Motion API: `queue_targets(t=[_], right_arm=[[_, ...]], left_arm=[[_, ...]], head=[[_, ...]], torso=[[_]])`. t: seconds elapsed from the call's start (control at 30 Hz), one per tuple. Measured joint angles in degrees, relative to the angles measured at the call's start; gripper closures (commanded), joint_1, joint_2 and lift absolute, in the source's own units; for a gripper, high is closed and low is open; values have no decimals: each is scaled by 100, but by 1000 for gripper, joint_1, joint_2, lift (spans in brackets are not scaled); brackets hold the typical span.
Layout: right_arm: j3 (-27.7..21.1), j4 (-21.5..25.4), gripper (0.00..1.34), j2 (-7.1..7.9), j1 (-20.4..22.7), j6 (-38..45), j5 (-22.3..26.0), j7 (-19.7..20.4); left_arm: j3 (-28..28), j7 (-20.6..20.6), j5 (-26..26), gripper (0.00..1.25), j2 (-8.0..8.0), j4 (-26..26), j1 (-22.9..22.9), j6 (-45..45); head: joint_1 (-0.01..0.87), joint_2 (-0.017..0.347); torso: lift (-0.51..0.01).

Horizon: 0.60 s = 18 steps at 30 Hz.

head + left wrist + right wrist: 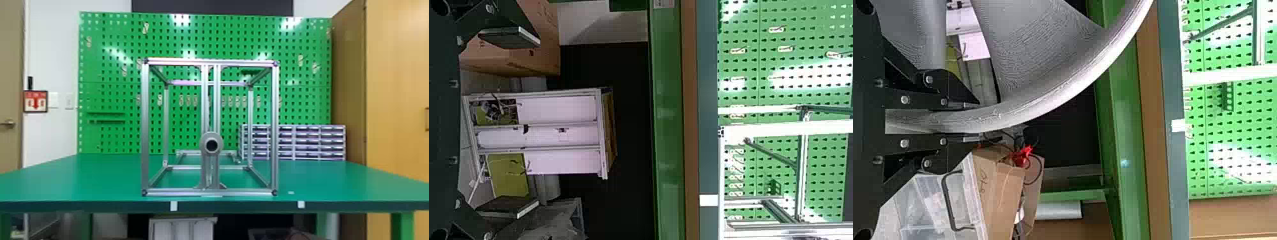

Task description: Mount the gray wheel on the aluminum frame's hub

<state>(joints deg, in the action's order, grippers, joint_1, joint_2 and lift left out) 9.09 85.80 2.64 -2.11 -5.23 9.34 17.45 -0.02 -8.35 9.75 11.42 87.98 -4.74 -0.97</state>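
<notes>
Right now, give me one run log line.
right gripper: shut on gray wheel; left gripper: open, empty; hub: bare, wheel unmounted

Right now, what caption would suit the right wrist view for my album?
The robot's right gripper clasps the rim of a gray wheel, with a green pegboard beyond the table's edge.

The frame (145, 127) stands on the table (79, 182), with the hub (211, 140) on its front uprights, between its left and right posts. Behind it is the pegboard (111, 95), and the drawer rack (311, 142) sits behind and to the right. A door (9, 63) is far left, a cupboard (395, 95) far right; the wheel (1053, 100) is in the right gripper (973, 120).
</notes>
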Motion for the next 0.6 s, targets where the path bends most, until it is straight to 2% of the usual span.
queue_targets(t=[0.3, 0.47, 0.6], right_arm=[[-54, 348, 1044, -19, 8, 450, 16, 3], [-105, 788, 1044, -44, -10, 929, 53, 20], [-155, 1305, 1044, -79, -65, 1563, 79, 187]], left_arm=[[6, 0, 13, 165, 0, 0, 7, 0], [10, 0, 18, 167, 0, 0, 9, 0], [11, 0, 18, 167, 0, 0, 15, 0]], head=[[-5, 6], [-5, 6], [-5, 6]], torso=[[-499], [-499], [-499]])
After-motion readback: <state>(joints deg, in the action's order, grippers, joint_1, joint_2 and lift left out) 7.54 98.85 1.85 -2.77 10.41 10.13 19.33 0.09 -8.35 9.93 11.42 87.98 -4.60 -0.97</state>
